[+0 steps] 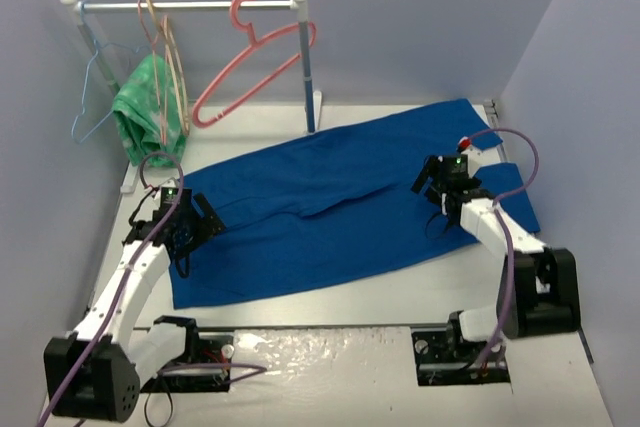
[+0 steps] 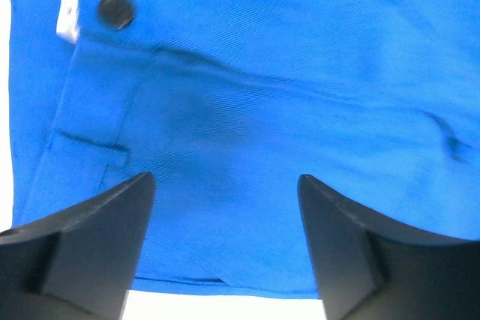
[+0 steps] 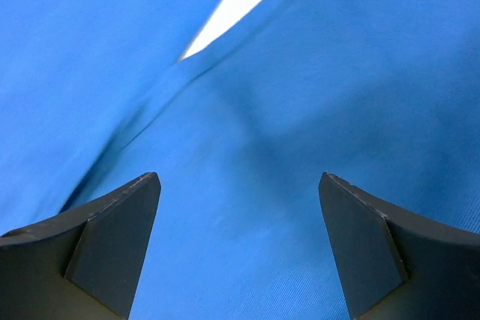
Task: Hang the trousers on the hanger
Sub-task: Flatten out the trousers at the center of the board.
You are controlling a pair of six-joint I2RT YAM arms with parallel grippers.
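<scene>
The left gripper [image 2: 225, 249], jaws spread wide, hangs over the blue trousers [image 2: 285, 110], whose dark button [image 2: 115, 10] and white label [image 2: 69, 7] lie far left.

trousers [image 2: 262, 110]: cut off by wrist-view edges | white patch [image 2: 69, 7]: blurred, perhaps a label

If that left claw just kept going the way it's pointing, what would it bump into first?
Most likely the trousers: the open left gripper points down at the blue cloth near the waistband button, with nothing in between. How close it is, I can't tell.
</scene>
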